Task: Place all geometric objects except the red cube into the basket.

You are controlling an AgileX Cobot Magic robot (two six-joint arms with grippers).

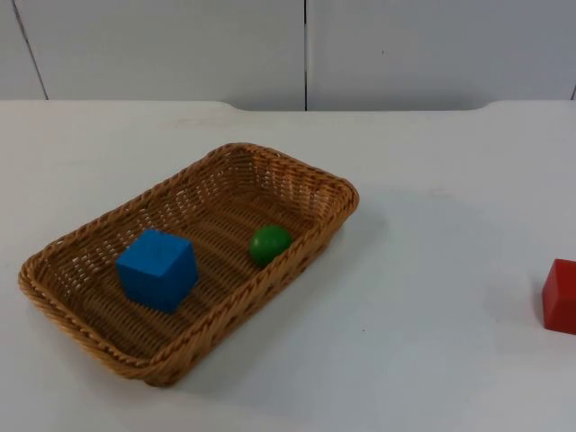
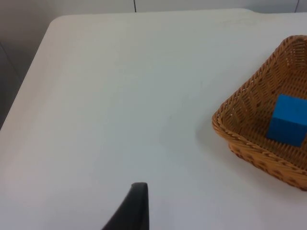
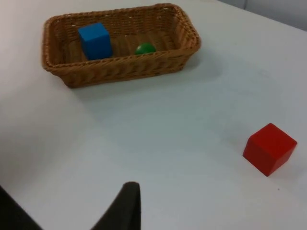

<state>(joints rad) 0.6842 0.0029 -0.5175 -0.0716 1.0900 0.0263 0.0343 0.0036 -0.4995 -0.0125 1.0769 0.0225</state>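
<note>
Two shapes in basket (image 1: 310,180), red cube (image 1: 560,295) apart

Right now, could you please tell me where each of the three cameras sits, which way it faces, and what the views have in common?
Top view: fixed above, looking down and forward over the white table top to the grey partition wall; woven wicker basket, red cube.
Left wrist view: on the left arm, looking along its gripper; one black fingertip, basket corner, blue cube.
Right wrist view: on the right arm; two black fingertips, basket, green ball, red cube.
All three share the basket and blue cube.
</note>
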